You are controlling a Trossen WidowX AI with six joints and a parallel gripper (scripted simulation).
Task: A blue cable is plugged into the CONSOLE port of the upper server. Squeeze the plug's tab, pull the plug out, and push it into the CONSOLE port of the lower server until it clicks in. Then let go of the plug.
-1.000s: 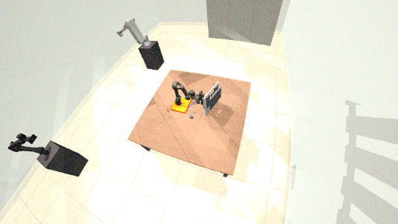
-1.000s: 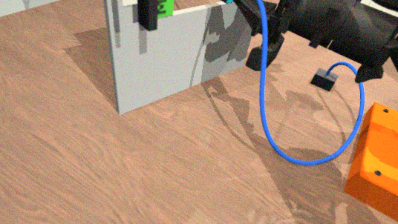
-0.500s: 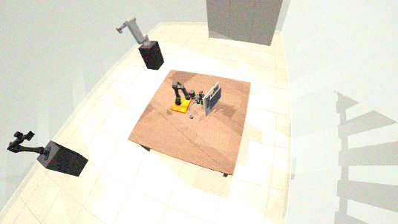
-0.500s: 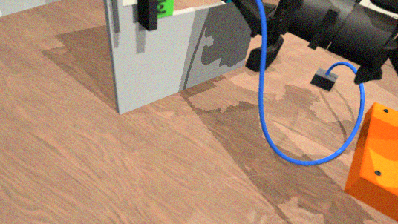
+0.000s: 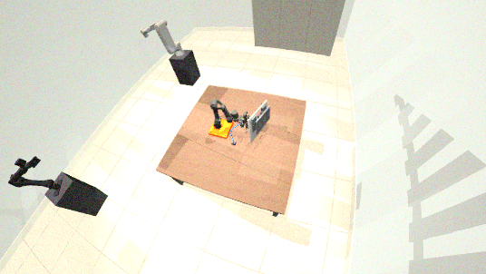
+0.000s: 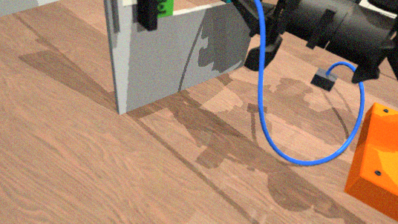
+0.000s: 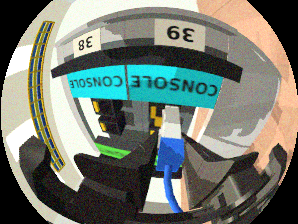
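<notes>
Evidently the gripper is pinching the plug, whose blue body and pale front part sit between the two dark fingers in the wrist view. The front end of the plug points at the port area beneath the larger cyan CONSOLE label, just beside a yellow-marked opening; whether it is seated in a port, I cannot tell. Above that label is a tag reading 39, and a tag reading 38 stands next to it, both upside down in the wrist view. Two black ports with yellow marks lie beside the plug, under the smaller CONSOLE label.

The blue cable hangs from the gripper in a wide loop and rises again to a small dark block. An upright grey panel stands on the wooden table, and the arm reaches toward it from an orange base.
</notes>
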